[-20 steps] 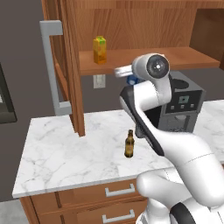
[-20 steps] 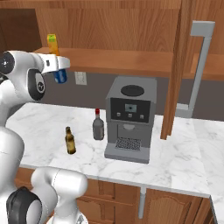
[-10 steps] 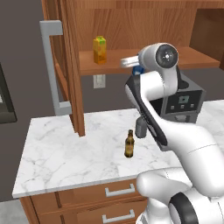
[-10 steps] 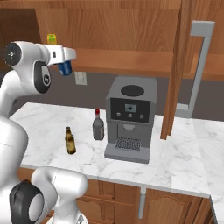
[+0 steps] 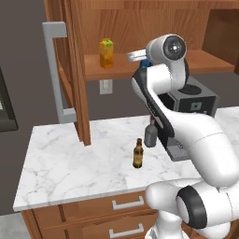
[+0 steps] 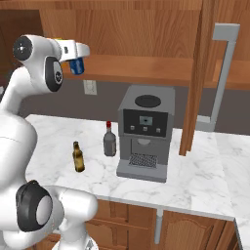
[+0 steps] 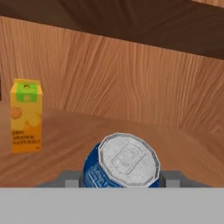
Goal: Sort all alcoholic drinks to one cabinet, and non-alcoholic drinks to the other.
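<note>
Your gripper (image 6: 78, 62) is clamped on the small blue soda can (image 7: 120, 167), held up at the open wooden cabinet shelf (image 5: 122, 71); in the hand view its silver top faces you and nothing on its side can be read. The yellow-orange juice carton with a green top (image 7: 26, 116) stands upright on that shelf, near the can; its front carries an orange picture and small print that looks like "ORANGE JUICE". Down on the white marble counter (image 6: 195, 180), the slim brown glass beer bottle with a yellow label (image 6: 78, 157) stands beside the squat grey bottle with a red cap (image 6: 110, 140), near the grey coffee machine (image 6: 144, 132). Their labels are too small to read.
</note>
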Robot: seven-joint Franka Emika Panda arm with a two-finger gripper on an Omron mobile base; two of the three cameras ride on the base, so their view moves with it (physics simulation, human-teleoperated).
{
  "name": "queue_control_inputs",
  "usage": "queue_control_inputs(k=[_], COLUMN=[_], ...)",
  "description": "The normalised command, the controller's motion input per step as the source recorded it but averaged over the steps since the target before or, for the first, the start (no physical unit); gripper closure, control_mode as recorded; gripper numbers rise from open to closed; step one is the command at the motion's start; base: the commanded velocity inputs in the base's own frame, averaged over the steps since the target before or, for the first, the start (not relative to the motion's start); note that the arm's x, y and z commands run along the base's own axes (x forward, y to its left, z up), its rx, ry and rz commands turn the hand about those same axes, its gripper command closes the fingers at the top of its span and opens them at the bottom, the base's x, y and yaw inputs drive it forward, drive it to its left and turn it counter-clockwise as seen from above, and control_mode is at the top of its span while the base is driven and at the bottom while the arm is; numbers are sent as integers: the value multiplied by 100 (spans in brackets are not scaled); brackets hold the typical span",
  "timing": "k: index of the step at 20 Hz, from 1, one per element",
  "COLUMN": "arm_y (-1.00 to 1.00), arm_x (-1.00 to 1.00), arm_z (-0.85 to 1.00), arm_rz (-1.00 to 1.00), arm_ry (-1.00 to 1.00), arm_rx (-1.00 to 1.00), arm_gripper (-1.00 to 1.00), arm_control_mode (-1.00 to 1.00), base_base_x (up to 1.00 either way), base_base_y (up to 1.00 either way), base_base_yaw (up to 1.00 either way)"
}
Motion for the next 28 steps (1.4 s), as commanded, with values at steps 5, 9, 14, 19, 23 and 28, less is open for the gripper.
queue_control_inputs(k=[5,9,14,19,23,28], arm_y=[0,0,0,0,0,0], arm_x=[43,46,50,47,46,48], arm_z=[13,0,0,0,0,0], arm_rz=[0,0,0,0,0,0], arm_ry=[0,0,0,0,0,0], arm_rx=[0,0,0,0,0,0], arm_gripper=[100,100,100,100,100,100], arm_control_mode=[-100,-100,-100,-100,-100,-100], base_base_x=[0,0,0,0,0,0], base_base_y=[0,0,0,0,0,0], base_base_yaw=[0,0,0,0,0,0])
